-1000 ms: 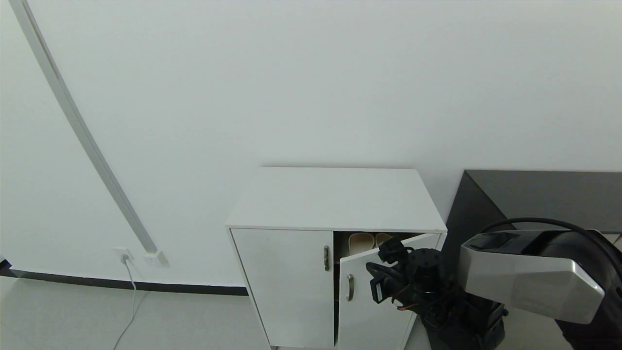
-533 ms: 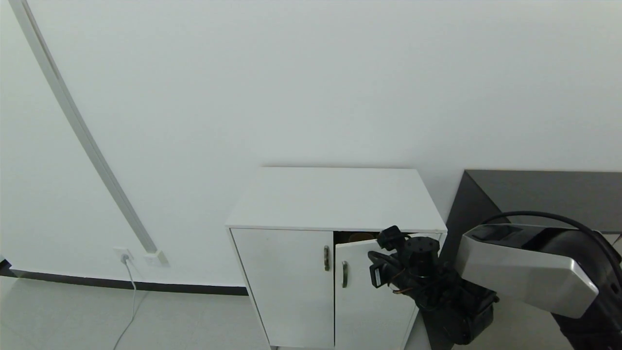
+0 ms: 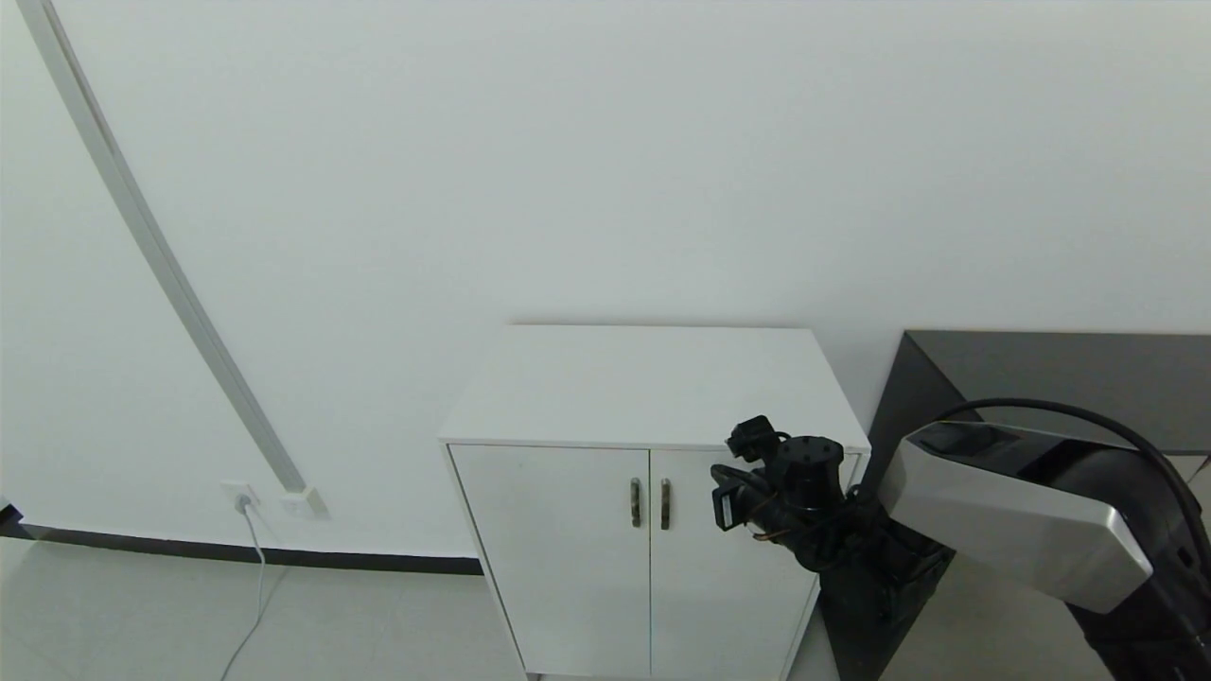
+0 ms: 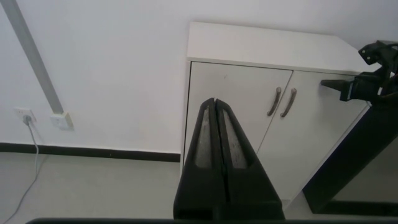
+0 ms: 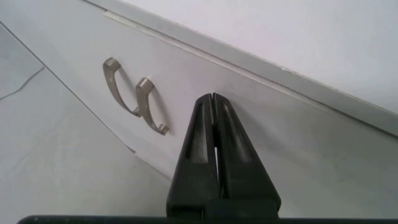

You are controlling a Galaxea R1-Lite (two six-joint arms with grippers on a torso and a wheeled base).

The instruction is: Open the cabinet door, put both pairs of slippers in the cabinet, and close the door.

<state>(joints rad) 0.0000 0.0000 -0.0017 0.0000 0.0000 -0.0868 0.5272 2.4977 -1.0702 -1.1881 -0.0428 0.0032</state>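
1. Cable duct (image 3: 151, 246): a grey strip fixed to the wall well to the left of the cabinet (image 3: 653, 383), slanting down toward the skirting.
2. Wall socket (image 3: 238, 494): on the wall at the foot of the duct, left of the cabinet. A white cable (image 3: 255, 586) hangs from it to the floor.
3. Left gripper (image 4: 215, 109): held in front of the cabinet and well apart from it, tips aimed at the left door (image 3: 553, 549). The jaws are pressed together with no gap and hold nothing.
4. Cabinet: a white two-door unit standing on the floor with its back against the wall.
5. Left door: flush with the cabinet front. Its metal handle (image 3: 636, 502) stands upright at the centre seam.
6. Right door (image 3: 728, 596): also flush with the cabinet front, so the cabinet is fully closed. Its handle (image 3: 665, 503) stands just beside the left door's handle.
7. Right gripper (image 5: 212, 102): at the upper part of the right door, to the right of both handles, tips pointing at the panel. The jaws are closed tight on each other and grasp nothing. Contact with the panel cannot be confirmed.
8. Dark unit (image 3: 1041, 374): a black piece of furniture just beside the cabinet's right side, against the same wall.
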